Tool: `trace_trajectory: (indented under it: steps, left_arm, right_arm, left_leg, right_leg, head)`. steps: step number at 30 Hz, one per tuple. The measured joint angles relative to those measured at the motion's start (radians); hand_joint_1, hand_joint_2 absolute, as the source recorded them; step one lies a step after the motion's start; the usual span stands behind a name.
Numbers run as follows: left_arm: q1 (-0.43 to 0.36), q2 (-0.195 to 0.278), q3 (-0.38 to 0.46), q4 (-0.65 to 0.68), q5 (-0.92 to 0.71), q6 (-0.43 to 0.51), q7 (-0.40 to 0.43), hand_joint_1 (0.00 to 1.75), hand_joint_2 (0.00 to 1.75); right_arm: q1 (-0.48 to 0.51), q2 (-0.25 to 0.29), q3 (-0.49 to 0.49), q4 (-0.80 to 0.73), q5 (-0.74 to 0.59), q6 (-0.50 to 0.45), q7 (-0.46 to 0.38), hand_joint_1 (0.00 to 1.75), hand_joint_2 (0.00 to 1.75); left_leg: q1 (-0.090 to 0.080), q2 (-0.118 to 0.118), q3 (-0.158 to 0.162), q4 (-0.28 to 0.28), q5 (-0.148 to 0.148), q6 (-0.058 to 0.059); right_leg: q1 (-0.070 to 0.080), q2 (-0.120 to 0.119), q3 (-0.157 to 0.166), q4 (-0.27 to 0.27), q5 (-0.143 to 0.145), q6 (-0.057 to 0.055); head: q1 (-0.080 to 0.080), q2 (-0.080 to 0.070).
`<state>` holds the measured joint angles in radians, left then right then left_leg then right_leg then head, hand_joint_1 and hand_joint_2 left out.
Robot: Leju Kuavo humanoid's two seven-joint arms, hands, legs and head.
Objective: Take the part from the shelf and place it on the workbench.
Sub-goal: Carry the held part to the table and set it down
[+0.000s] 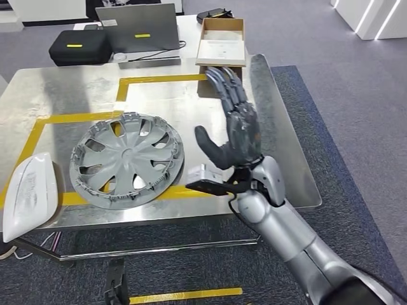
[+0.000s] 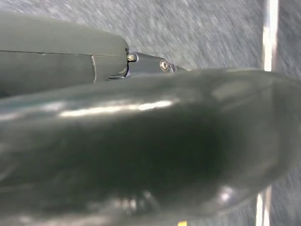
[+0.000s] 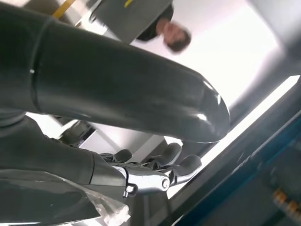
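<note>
The right hand (image 1: 235,124) is raised above the metal table (image 1: 288,146), fingers straight and spread, thumb out to the side — it grasps nothing. The part, a grey hubcap (image 1: 126,158), lies flat on the table inside the yellow tape outline (image 1: 158,79), well apart from the hand on its thumb side. A white moulded cover (image 1: 30,190) rests at the table's near left corner. Behind the table stand an open cardboard box (image 1: 222,42), a grey laptop (image 1: 138,28) and a black case (image 1: 78,46). Left hand — its state cannot be told from the blurred wrist view.
</note>
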<state>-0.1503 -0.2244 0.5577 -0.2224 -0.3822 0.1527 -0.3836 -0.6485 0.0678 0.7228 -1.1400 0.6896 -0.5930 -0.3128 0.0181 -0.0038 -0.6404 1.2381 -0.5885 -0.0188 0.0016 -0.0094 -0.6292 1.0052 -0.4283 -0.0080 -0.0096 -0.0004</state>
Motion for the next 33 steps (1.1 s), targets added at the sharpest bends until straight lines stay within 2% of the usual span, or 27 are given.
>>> trace_trajectory:
  steps: [2,3,4,7,8,9,11,12,13,14,15,17,18,19,20,22,23,24,25,27,28,29,30,31,32,33]
  left_arm:
    - [0.012,0.017,0.016,0.0,0.016,0.002,-0.015,0.0,0.0]
    - [0.017,0.025,0.024,0.0,0.023,0.002,-0.023,0.0,0.0]
    - [0.023,0.031,0.032,0.0,0.03,0.001,-0.032,0.0,0.0]
    - [0.041,0.042,0.055,0.0,0.048,-0.006,-0.057,0.0,0.0]
    - [0.043,0.044,0.062,0.0,0.054,-0.009,-0.063,0.0,0.0]
    - [0.045,0.046,0.07,0.0,0.063,-0.011,-0.069,0.0,0.0]
    - [0.049,0.05,0.088,0.0,0.082,-0.014,-0.08,0.0,0.0]
    - [0.053,0.053,0.097,0.0,0.092,-0.015,-0.084,0.0,0.0]
    - [0.057,0.055,0.105,0.0,0.101,-0.016,-0.088,0.0,0.0]
    - [0.061,0.057,0.116,0.0,0.111,-0.017,-0.092,0.0,0.0]
    - [0.066,0.059,0.128,0.0,0.121,-0.017,-0.097,0.0,0.0]
    - [0.079,0.061,0.153,0.0,0.137,-0.015,-0.104,0.0,0.0]
    - [0.084,0.061,0.164,0.0,0.141,-0.012,-0.104,0.0,0.0]
    - [0.087,0.062,0.174,-0.001,0.142,-0.007,-0.104,0.0,0.0]
    - [0.09,0.063,0.183,-0.001,0.142,0.0,-0.104,0.0,0.0]
    - [0.094,0.063,0.197,-0.001,0.14,0.01,-0.102,0.0,0.0]
    - [0.098,0.063,0.205,-0.001,0.14,0.013,-0.103,0.0,0.0]
    - [0.102,0.063,0.214,-0.001,0.14,0.014,-0.105,0.0,0.0]
    - [0.104,0.062,0.224,-0.001,0.14,0.015,-0.108,0.0,0.0]
    - [0.106,0.059,0.242,-0.001,0.142,0.015,-0.116,0.0,0.0]
    - [0.106,0.058,0.248,-0.001,0.142,0.014,-0.118,0.0,0.0]
    - [0.106,0.058,0.253,-0.002,0.142,0.014,-0.12,0.0,0.0]
    - [0.107,0.057,0.259,-0.004,0.143,0.013,-0.121,0.0,0.0]
    - [0.106,0.057,0.266,-0.005,0.144,0.013,-0.122,0.0,0.0]
    - [0.106,0.056,0.273,-0.008,0.145,0.013,-0.123,0.0,0.0]
    - [0.105,0.054,0.281,-0.011,0.146,0.013,-0.123,0.0,0.0]
  right_arm:
    - [0.119,-0.041,-0.058,-0.118,0.002,-0.039,-0.033,0.0,0.0]
    - [0.185,-0.06,-0.089,-0.177,-0.002,-0.054,-0.053,0.0,0.0]
    - [0.252,-0.075,-0.12,-0.232,-0.018,-0.066,-0.079,0.0,0.0]
    - [0.421,-0.094,-0.212,-0.363,-0.12,-0.076,-0.18,0.0,0.0]
    - [0.47,-0.095,-0.243,-0.397,-0.165,-0.074,-0.212,0.0,0.0]
    - [0.518,-0.095,-0.274,-0.428,-0.211,-0.066,-0.241,0.0,0.0]
    - [0.593,-0.095,-0.328,-0.471,-0.289,-0.039,-0.281,0.0,0.0]
    - [0.622,-0.095,-0.349,-0.482,-0.321,-0.022,-0.295,0.0,0.0]
    - [0.652,-0.093,-0.367,-0.487,-0.349,-0.008,-0.308,0.0,0.0]
    - [0.687,-0.086,-0.391,-0.488,-0.383,0.0,-0.321,0.0,0.0]
    - [0.726,-0.073,-0.42,-0.488,-0.418,-0.001,-0.331,0.0,0.0]
    - [0.794,-0.028,-0.506,-0.483,-0.492,-0.024,-0.344,0.0,0.0]
    - [0.816,0.001,-0.558,-0.481,-0.524,-0.04,-0.347,0.0,0.0]
    - [0.836,0.033,-0.617,-0.48,-0.556,-0.049,-0.348,0.0,0.0]
    - [0.856,0.065,-0.68,-0.48,-0.586,-0.048,-0.349,0.0,0.0]
    - [0.893,0.122,-0.811,-0.467,-0.643,-0.005,-0.35,0.0,0.0]
    - [0.9,0.145,-0.881,-0.445,-0.666,0.042,-0.35,0.0,0.0]
    - [0.9,0.164,-0.953,-0.412,-0.681,0.103,-0.35,0.0,0.0]
    - [0.897,0.181,-1.024,-0.37,-0.688,0.173,-0.35,0.0,0.0]
    - [0.892,0.21,-1.145,-0.293,-0.687,0.28,-0.35,0.0,0.0]
    - [0.891,0.222,-1.193,-0.264,-0.684,0.307,-0.351,0.0,0.0]
    - [0.888,0.231,-1.232,-0.24,-0.677,0.324,-0.35,0.0,0.0]
    - [0.881,0.238,-1.266,-0.212,-0.665,0.343,-0.35,0.0,0.0]
    - [0.871,0.242,-1.3,-0.178,-0.648,0.365,-0.349,0.0,0.0]
    - [0.858,0.245,-1.335,-0.132,-0.624,0.387,-0.347,0.0,0.0]
    - [0.842,0.244,-1.371,-0.077,-0.603,0.406,-0.347,0.0,0.0]
  left_leg:
    - [-0.001,-0.001,0.078,-0.134,0.045,0.006]
    - [-0.002,-0.002,0.104,-0.183,0.056,0.01]
    - [-0.004,-0.003,0.115,-0.207,0.058,0.015]
    - [-0.008,-0.002,0.109,-0.215,0.072,0.033]
    - [-0.006,-0.001,0.104,-0.217,0.08,0.041]
    - [-0.004,0.001,0.097,-0.219,0.089,0.048]
    - [-0.003,0.003,0.075,-0.219,0.106,0.054]
    - [-0.003,0.005,0.063,-0.219,0.114,0.055]
    - [-0.003,0.008,0.05,-0.218,0.123,0.054]
    - [-0.003,0.01,0.038,-0.218,0.131,0.053]
    - [-0.002,0.011,0.028,-0.218,0.138,0.05]
    - [-0.001,0.009,0.012,-0.216,0.152,0.041]
    - [-0.001,0.009,0.007,-0.214,0.158,0.034]
    - [-0.002,0.01,0.003,-0.213,0.166,0.026]
    - [-0.003,0.01,0.001,-0.214,0.175,0.019]
    - [0.001,0.009,0.0,-0.218,0.187,0.004]
    - [0.002,0.008,-0.003,-0.212,0.174,-0.001]
    - [0.003,0.007,-0.009,-0.19,0.142,-0.005]
    - [0.004,0.006,-0.019,-0.148,0.094,-0.007]
    - [0.002,0.006,-0.038,-0.027,-0.008,-0.009]
    - [0.001,0.006,-0.038,0.024,-0.03,-0.009]
    - [0.0,0.006,-0.028,0.05,-0.028,-0.007]
    - [-0.001,0.006,-0.003,0.044,-0.006,-0.002]
    - [-0.004,0.006,0.036,0.003,0.024,0.004]
    - [-0.008,0.005,0.089,-0.064,0.042,0.014]
    - [-0.013,0.005,0.141,-0.14,0.046,0.024]
  right_leg:
    - [0.002,0.002,-0.01,0.008,0.005,0.006]
    - [0.003,0.001,-0.013,0.011,0.007,0.01]
    - [0.004,0.0,-0.015,0.012,0.01,0.016]
    - [0.0,0.002,-0.022,0.011,0.015,0.037]
    - [-0.002,0.004,-0.03,0.022,-0.002,0.044]
    - [-0.003,0.006,-0.043,0.051,-0.036,0.051]
    - [-0.005,0.008,-0.08,0.164,-0.134,0.06]
    - [-0.007,0.008,-0.094,0.226,-0.172,0.064]
    - [-0.008,0.008,-0.096,0.267,-0.191,0.066]
    - [-0.011,0.008,-0.081,0.277,-0.189,0.069]
    - [-0.014,0.007,-0.046,0.252,-0.169,0.07]
    - [-0.02,0.006,0.065,0.125,-0.129,0.072]
    - [-0.021,0.007,0.118,0.055,-0.124,0.07]
    - [-0.021,0.007,0.151,0.003,-0.127,0.067]
    - [-0.018,0.007,0.167,-0.025,-0.134,0.061]
    - [-0.016,0.004,0.157,-0.032,-0.127,0.043]
    - [-0.016,0.002,0.15,-0.034,-0.117,0.032]
    - [-0.016,0.001,0.141,-0.036,-0.107,0.02]
    - [-0.016,0.0,0.131,-0.037,-0.096,0.011]
    - [-0.009,-0.003,0.108,-0.036,-0.076,0.002]
    - [-0.006,-0.005,0.096,-0.035,-0.065,0.0]
    - [-0.002,-0.006,0.082,-0.032,-0.054,-0.001]
    - [0.001,-0.006,0.068,-0.027,-0.043,-0.002]
    - [0.004,-0.005,0.052,-0.023,-0.033,-0.001]
    - [0.006,-0.004,0.038,-0.018,-0.025,0.001]
    - [0.009,-0.004,0.028,-0.013,-0.017,0.004]
  head:
    - [-0.003,0.0]
    - [-0.004,0.0]
    - [-0.004,0.0]
    - [-0.004,0.0]
    - [-0.003,0.0]
    - [-0.001,0.0]
    - [0.004,0.0]
    - [0.006,0.0]
    - [0.006,0.0]
    - [0.006,0.0]
    - [0.006,0.0]
    - [0.006,0.0]
    - [0.006,0.0]
    - [0.005,0.0]
    - [0.005,0.0]
    - [0.005,0.0]
    - [0.005,0.0]
    - [0.003,0.0]
    - [0.001,0.0]
    - [-0.003,0.0]
    - [-0.005,0.0]
    - [-0.005,0.0]
    - [-0.005,0.0]
    - [-0.005,0.0]
    - [-0.005,0.0]
    - [-0.006,0.0]
